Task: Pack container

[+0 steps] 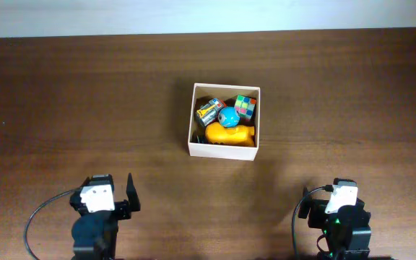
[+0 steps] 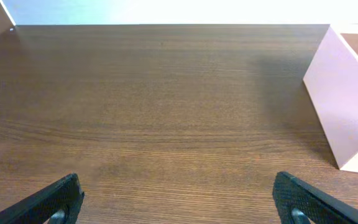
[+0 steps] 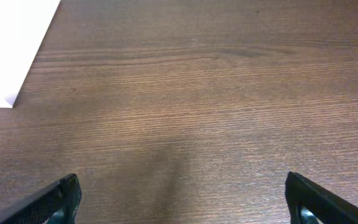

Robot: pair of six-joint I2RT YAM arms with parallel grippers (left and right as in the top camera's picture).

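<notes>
The container (image 1: 191, 123) is a square white-walled cardboard box at the middle of the table. It holds a yellow duck-like toy (image 1: 230, 135), a blue ball (image 1: 229, 117), a colourful cube (image 1: 245, 107) and a small can-like toy (image 1: 209, 110). Its white wall shows at the right of the left wrist view (image 2: 347, 112) and its corner at the upper left of the right wrist view (image 3: 11, 43). My left gripper (image 2: 179, 199) is open and empty near the front left edge. My right gripper (image 3: 182, 199) is open and empty near the front right edge.
The dark wooden table (image 1: 63, 94) spreads around the box. A pale wall strip (image 1: 193, 14) runs along the far edge. Both arm bases sit at the near edge, the left arm (image 1: 96, 213) and the right arm (image 1: 341, 213).
</notes>
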